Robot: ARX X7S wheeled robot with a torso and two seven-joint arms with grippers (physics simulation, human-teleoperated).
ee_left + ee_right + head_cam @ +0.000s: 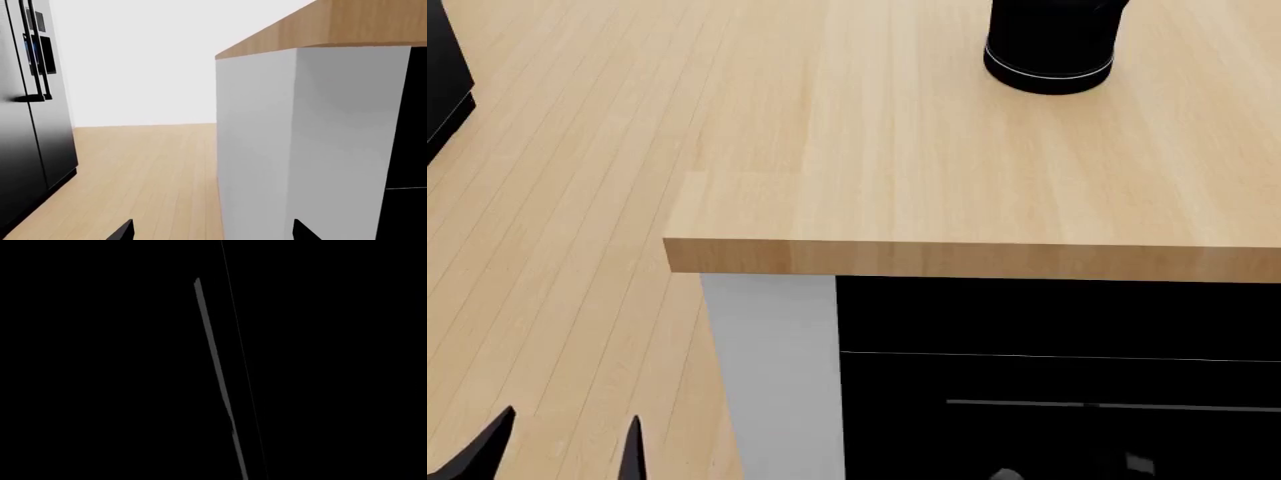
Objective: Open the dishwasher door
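Dishwasher door [1054,420] shut, bar handle [1094,405] at five o'clock. Left pincer [561,445] open, empty; right pincer's state unclear. Hook handle squarely.

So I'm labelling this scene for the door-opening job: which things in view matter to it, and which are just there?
Part of the job:
- dishwasher door, shut, under the counter
- its bar handle
- left gripper, jaws apart, beside the cabinet

Just there:
- black kettle on the wooden countertop
- black fridge
- white cabinet side
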